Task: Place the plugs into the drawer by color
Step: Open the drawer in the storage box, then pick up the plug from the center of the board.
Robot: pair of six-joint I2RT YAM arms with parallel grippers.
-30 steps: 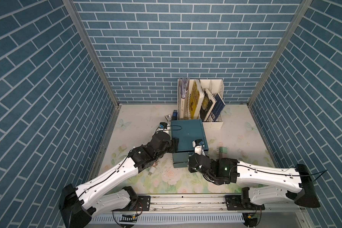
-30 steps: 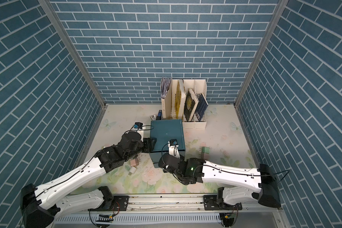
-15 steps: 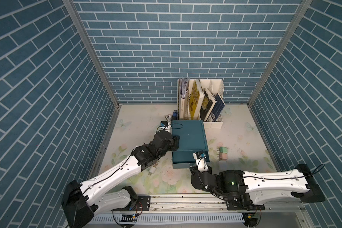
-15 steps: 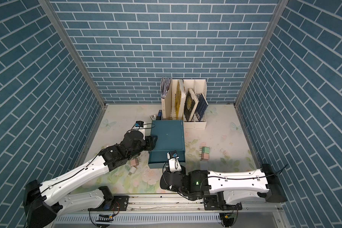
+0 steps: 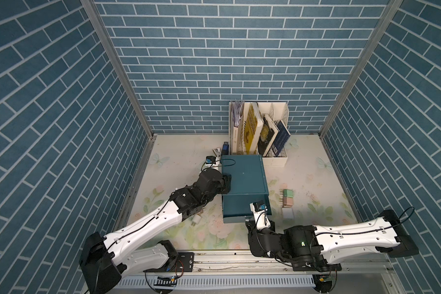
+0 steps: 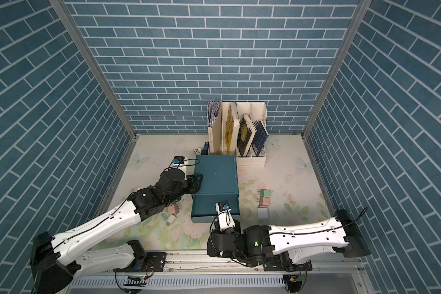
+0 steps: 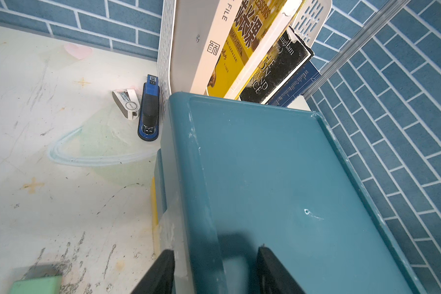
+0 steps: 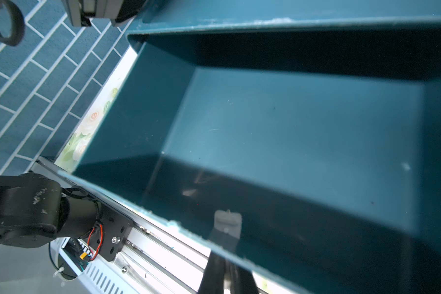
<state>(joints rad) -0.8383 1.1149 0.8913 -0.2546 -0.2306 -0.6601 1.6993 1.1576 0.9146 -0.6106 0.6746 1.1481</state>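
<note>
Checking the right wrist camera, I find the right fingers (image 8: 218,269) at the front wall of the shallow teal plastic drawer (image 8: 290,122), which is drawn well out from directly under the top panel of the teal square plastic drawer box (image 5: 243,175). They sit at its small white tab handle (image 8: 227,221) and look only narrowly parted. The view is too blurred for me to say whether they pinch it. Off to the right of these fingers, apart from the drawer, three plugs lie in a tight row: the right-hand pale green plastic cube plug (image 5: 287,192) farthest ahead, the right-hand pink cube plug (image 5: 287,202) in the middle, the right-hand white cube plug (image 5: 288,213) nearest.

The left fingers (image 7: 163,272) are parted astride the box's upper side edge, one finger meeting the outer side wall, its partner reaching over the flat top. Whether they squeeze that edge I cannot tell. Below and close to them the left-hand pale green cube plug (image 7: 36,285) sits on the scuffed floral-print table (image 7: 36,191). In a top view the left-hand pink cube plug (image 6: 173,209) and the left-hand white cube plug with metal prongs (image 6: 171,219) lie just beside each other, behind those fingers, between my left arm and the drawer. Ahead of the left fingers a dark blue plastic stick (image 7: 149,109) and a small white gadget (image 7: 126,103) lie side by side next to the white perforated book rack (image 7: 166,51)
</note>
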